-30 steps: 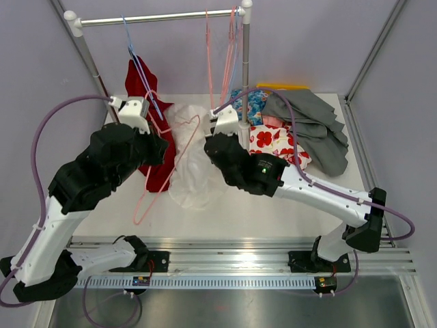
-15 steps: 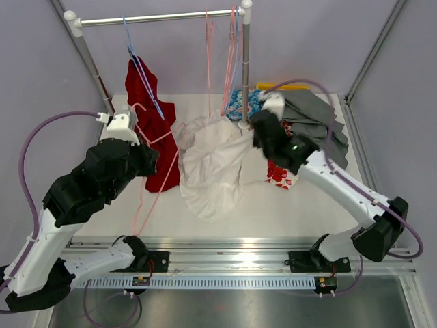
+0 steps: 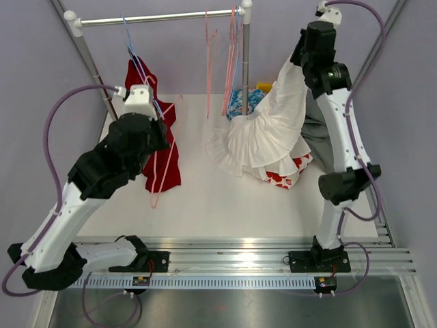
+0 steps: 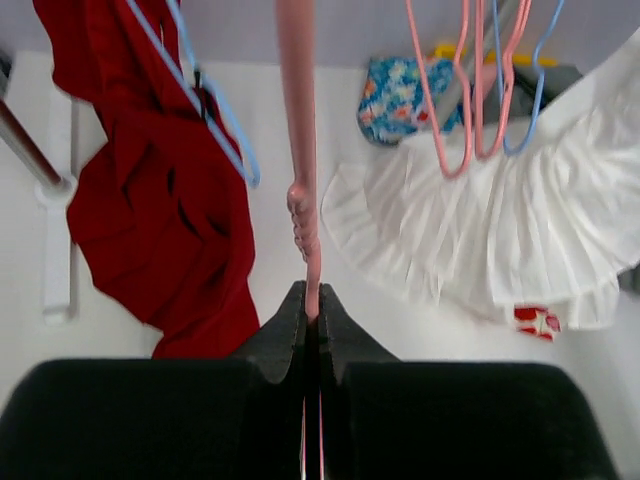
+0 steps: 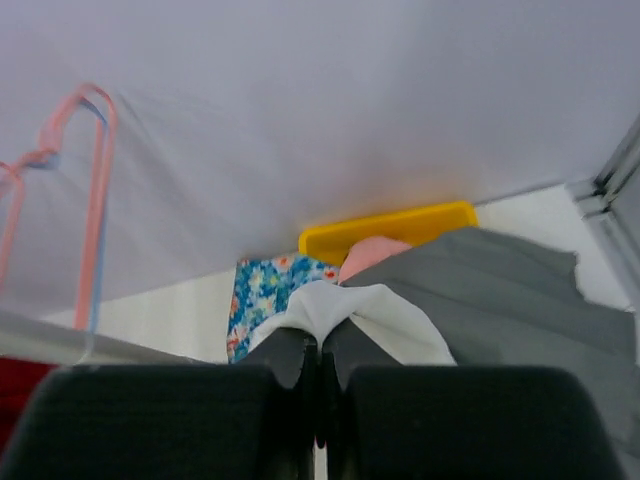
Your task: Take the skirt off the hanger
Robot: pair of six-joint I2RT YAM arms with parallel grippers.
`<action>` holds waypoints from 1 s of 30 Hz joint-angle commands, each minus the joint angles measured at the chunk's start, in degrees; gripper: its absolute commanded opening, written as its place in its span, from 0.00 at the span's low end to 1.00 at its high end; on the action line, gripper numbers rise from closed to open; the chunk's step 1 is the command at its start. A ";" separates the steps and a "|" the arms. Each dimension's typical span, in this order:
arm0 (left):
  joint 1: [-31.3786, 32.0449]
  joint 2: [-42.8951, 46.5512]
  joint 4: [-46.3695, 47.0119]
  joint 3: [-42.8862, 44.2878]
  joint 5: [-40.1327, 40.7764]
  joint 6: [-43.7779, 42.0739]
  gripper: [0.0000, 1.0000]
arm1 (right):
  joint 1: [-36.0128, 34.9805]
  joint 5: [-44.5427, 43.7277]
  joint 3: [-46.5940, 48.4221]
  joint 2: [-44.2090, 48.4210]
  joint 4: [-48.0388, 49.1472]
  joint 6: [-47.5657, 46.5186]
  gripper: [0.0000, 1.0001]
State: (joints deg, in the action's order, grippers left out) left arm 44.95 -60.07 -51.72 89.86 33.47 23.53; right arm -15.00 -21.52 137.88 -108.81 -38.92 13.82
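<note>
The white pleated skirt [image 3: 263, 140] hangs from my right gripper [image 3: 299, 63], raised high at the back right. In the right wrist view that gripper [image 5: 322, 345] is shut on a bunch of the skirt's white fabric [image 5: 375, 312]. My left gripper [image 4: 311, 312] is shut on the thin pink hanger [image 4: 298, 130]. From above, the hanger [image 3: 162, 171] dangles bare below my left gripper [image 3: 161, 121], in front of a red garment. Skirt and hanger are apart, with bare table between them.
A red garment [image 3: 162, 160] hangs on a blue hanger [image 3: 140, 68] from the rail [image 3: 157, 18]. More pink and blue hangers [image 3: 229, 61] hang near the rail's right post. Grey [image 5: 500, 300], blue floral [image 5: 262, 292] and red floral [image 3: 287, 174] clothes are piled at the back right by a yellow object [image 5: 390, 228].
My right arm swung up and to the back right, pulling the skirt off the hanger and lifting it. My left arm drew the bare pink hanger back towards the red garment.
</note>
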 commanded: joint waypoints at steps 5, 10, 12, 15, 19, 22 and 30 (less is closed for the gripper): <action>-8.28 -15.41 14.28 17.61 2.14 -13.24 0.00 | 0.59 16.76 -7.30 -12.76 -4.45 3.13 0.64; -17.43 -23.06 20.86 24.83 -9.98 -15.78 0.00 | 0.50 21.25 -51.98 5.16 22.79 8.23 0.91; -18.92 -24.73 28.40 23.88 -14.55 -19.65 0.00 | 0.42 24.85 -60.49 7.29 24.76 10.60 0.92; -21.99 -25.88 38.00 20.88 -26.50 -20.37 0.00 | -1.25 26.88 -70.78 11.16 29.94 12.71 0.94; -23.06 -33.23 38.63 27.36 -32.15 -19.75 0.00 | -4.68 26.97 -77.06 13.63 33.55 13.07 0.94; -23.76 -38.61 35.38 36.41 -33.12 -19.40 0.00 | -7.05 26.35 -78.29 13.89 33.38 12.28 0.94; -24.91 -52.24 30.90 47.86 -36.72 -13.69 0.00 | -9.43 27.14 -80.93 16.88 33.47 12.54 0.91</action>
State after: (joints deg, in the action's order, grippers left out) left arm 20.67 -110.67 -21.41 134.74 0.40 7.22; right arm -22.92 2.72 58.85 -93.91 -4.36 24.97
